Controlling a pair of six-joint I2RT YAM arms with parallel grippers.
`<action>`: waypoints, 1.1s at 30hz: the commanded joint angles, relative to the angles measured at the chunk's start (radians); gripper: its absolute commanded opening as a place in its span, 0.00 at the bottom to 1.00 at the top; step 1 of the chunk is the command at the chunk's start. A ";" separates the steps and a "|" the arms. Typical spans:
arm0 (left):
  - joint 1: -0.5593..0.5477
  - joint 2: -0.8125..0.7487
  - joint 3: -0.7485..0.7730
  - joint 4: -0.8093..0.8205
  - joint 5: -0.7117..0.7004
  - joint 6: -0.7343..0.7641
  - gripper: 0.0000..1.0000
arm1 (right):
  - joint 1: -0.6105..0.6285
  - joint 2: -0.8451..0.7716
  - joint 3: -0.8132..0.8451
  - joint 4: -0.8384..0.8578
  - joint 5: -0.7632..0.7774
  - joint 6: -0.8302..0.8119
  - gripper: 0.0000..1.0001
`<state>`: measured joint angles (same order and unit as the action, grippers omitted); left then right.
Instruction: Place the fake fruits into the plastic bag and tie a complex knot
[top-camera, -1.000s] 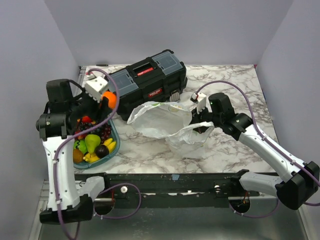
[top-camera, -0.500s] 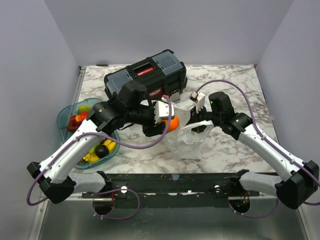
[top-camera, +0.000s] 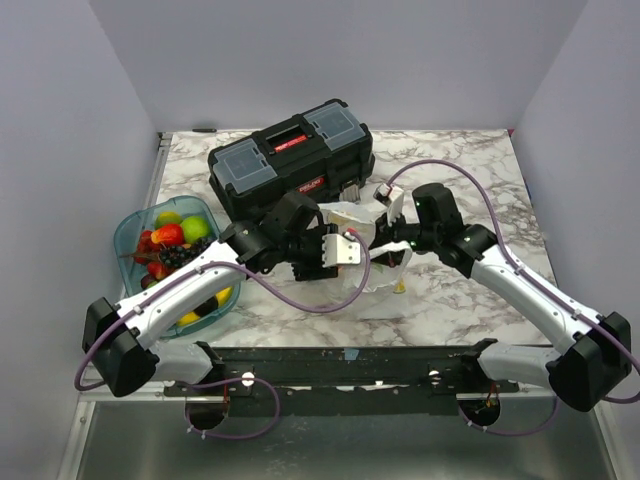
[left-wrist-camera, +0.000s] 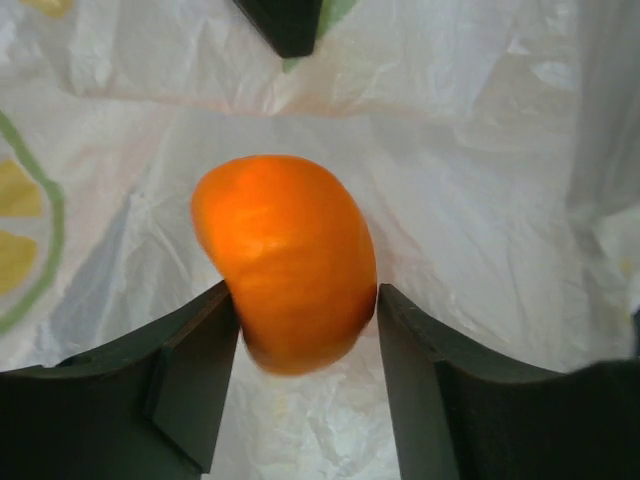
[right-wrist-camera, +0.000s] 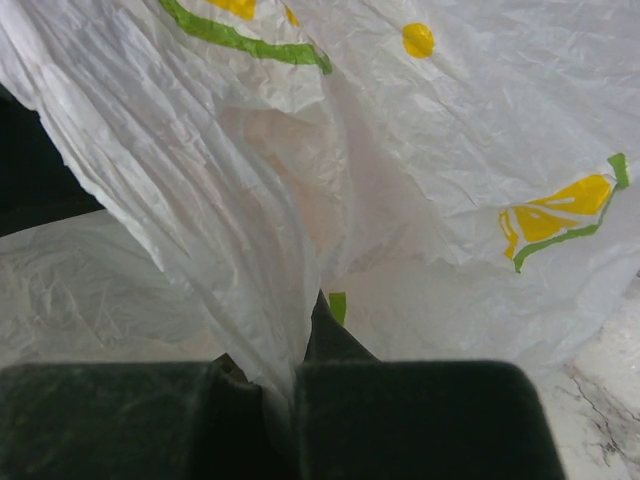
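My left gripper (top-camera: 338, 250) reaches into the mouth of the plastic bag (top-camera: 378, 278), opening to let go of an orange fake fruit (left-wrist-camera: 285, 260). In the left wrist view the fruit sits between my fingertips (left-wrist-camera: 200, 350), sticking out past them, with crinkled white bag (left-wrist-camera: 480, 200) all round it. My right gripper (top-camera: 392, 232) is shut on the bag's rim and holds it up; the right wrist view shows the film (right-wrist-camera: 400, 150) pinched between its fingers (right-wrist-camera: 400, 410). Other fake fruits (top-camera: 170, 236), red, green, yellow and dark purple, lie in the teal tray (top-camera: 128, 228) at the left.
A black toolbox (top-camera: 290, 155) with grey-blue lids stands just behind the bag and both grippers. The bag has yellow and green prints (right-wrist-camera: 555, 220). A dark pointed tip (left-wrist-camera: 285, 25) shows at the top of the left wrist view. Grey walls close in the marble table.
My left arm swung from the tray across to the bag with the orange fruit and lowered it into the bag's mouth. The right gripper kept hold of the rim.
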<state>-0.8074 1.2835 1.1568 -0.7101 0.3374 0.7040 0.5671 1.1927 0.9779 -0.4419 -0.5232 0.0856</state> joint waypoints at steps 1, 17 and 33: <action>-0.008 0.025 0.034 0.053 -0.038 0.046 0.69 | -0.007 0.017 -0.019 0.037 -0.036 0.025 0.01; 0.175 -0.140 0.251 -0.127 0.313 -0.161 0.89 | -0.033 0.026 -0.098 0.066 0.046 0.010 0.01; 1.057 -0.138 0.189 -0.475 0.292 -0.029 0.90 | -0.033 0.031 -0.123 0.084 0.049 -0.004 0.01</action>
<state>0.1123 1.1416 1.4094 -1.0462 0.7177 0.4774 0.5392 1.2201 0.8680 -0.3820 -0.4835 0.0990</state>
